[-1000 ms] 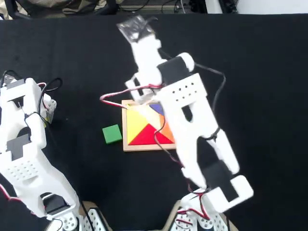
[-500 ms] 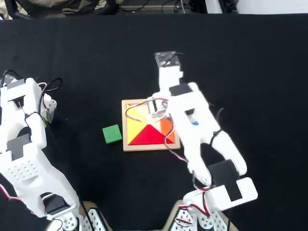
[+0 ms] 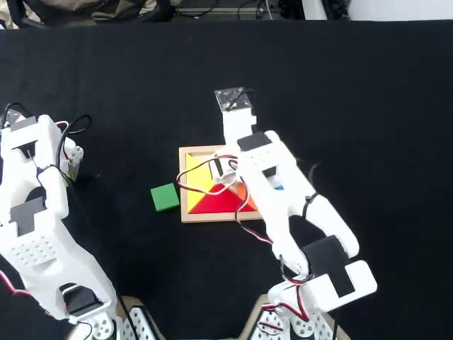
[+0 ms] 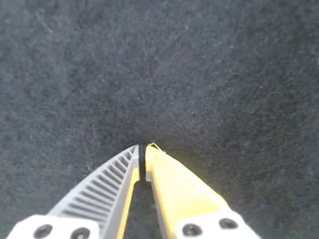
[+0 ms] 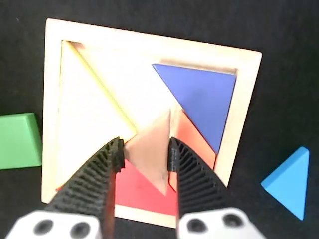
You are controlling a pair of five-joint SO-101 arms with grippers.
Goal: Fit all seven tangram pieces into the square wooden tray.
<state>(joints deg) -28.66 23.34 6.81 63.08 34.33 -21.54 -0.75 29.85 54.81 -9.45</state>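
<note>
Found tray (image 3: 182, 185) on black cloth (image 3: 368, 106), holding several pieces (image 5: 199, 94). Observed right gripper (image 5: 145, 148) over its middle, fingers grasping tan triangle (image 5: 152, 162); left gripper (image 4: 143, 149) clenched empty, well aside. Noted green piece (image 3: 165, 197) just beside tray, light-blue triangle (image 5: 289, 181) near opposite side.

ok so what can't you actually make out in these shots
High view: the right arm covers the right half of the tray, hiding the pieces there and most of the light blue triangle.
Right wrist view: the right gripper and the tan triangle it holds hide the tray's middle and part of the red piece.
Right wrist view: the green piece is cut off by the picture's edge.
</note>
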